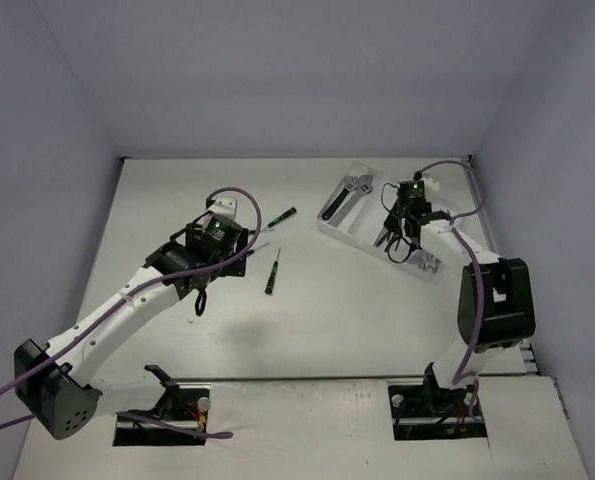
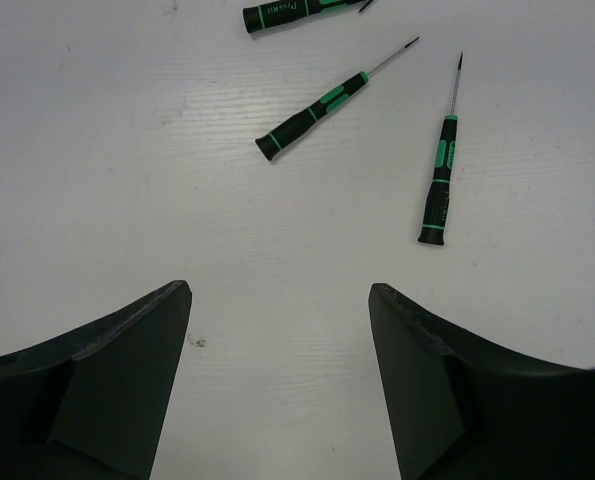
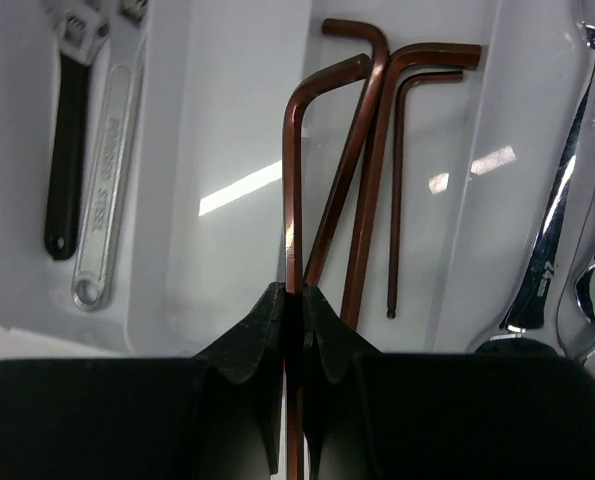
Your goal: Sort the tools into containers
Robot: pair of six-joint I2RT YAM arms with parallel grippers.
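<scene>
Three green-and-black screwdrivers lie on the table ahead of my left gripper [image 2: 279, 290], which is open with nothing between its fingers: one [image 2: 324, 100] in the middle, one [image 2: 439, 180] to the right, one [image 2: 287, 12] at the top edge. From above, all three of them show [image 1: 282, 216] [image 1: 272, 272] beside that left gripper [image 1: 235, 255]. My right gripper [image 3: 294, 292] is shut on a reddish-brown hex key [image 3: 292, 170] above the white tray [image 3: 217, 120], next to three hex keys [image 3: 365, 190] lying in one compartment. In the top view the right gripper [image 1: 402, 235] hangs over the tray [image 1: 349, 232].
A black-handled adjustable wrench [image 3: 65, 150] and a silver adjustable wrench [image 3: 107, 190] lie in the tray's left compartment. Shiny open-end wrenches [image 3: 562, 220] fill its right compartment. White walls enclose the table on three sides.
</scene>
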